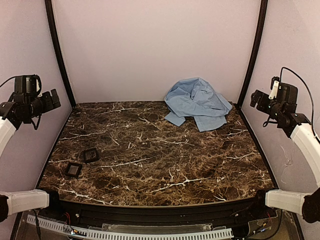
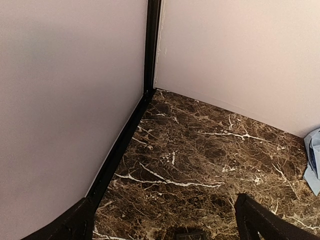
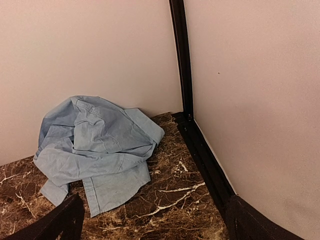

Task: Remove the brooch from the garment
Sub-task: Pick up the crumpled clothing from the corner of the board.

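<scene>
at the near edge, the two arm bases sit at either end of the dark brown marble-patterned counter [image 1: 160,150]. near the left base, a black square pad [image 1: 73,170] lies flat on the counter. a second black pad [image 1: 90,155] lies just beyond it and slightly to the right, close by but not touching it.

farther back, both arms are raised at the sides, well above the surface. the left tool [image 1: 52,97] hangs by the left wall, pointing inward. in its own wrist view [image 2: 165,227] the two dark fingers [image 2: 70,225] stand at opposite lower corners, spread wide, with counter and part of a black pad between them. the right tool [image 1: 255,98] hangs by the right wall, also pointing inward. in its own view [image 3: 150,225] the fingers [image 3: 250,220] are just as wide apart and hold nothing.

at the far right, the garment [image 1: 197,102] lies in a crumpled heap of light blue fabric. it lies by the back wall [image 1: 155,45], near the black corner post [image 3: 182,60]. folds are piled over one another, and a flat panel of the fabric [image 3: 95,145] trails toward the near side. only its edge [image 2: 312,160] shows in the left wrist view. both tools are well apart from it.

the brooch does not show in any view, so where it sits on the fabric cannot be told.
</scene>
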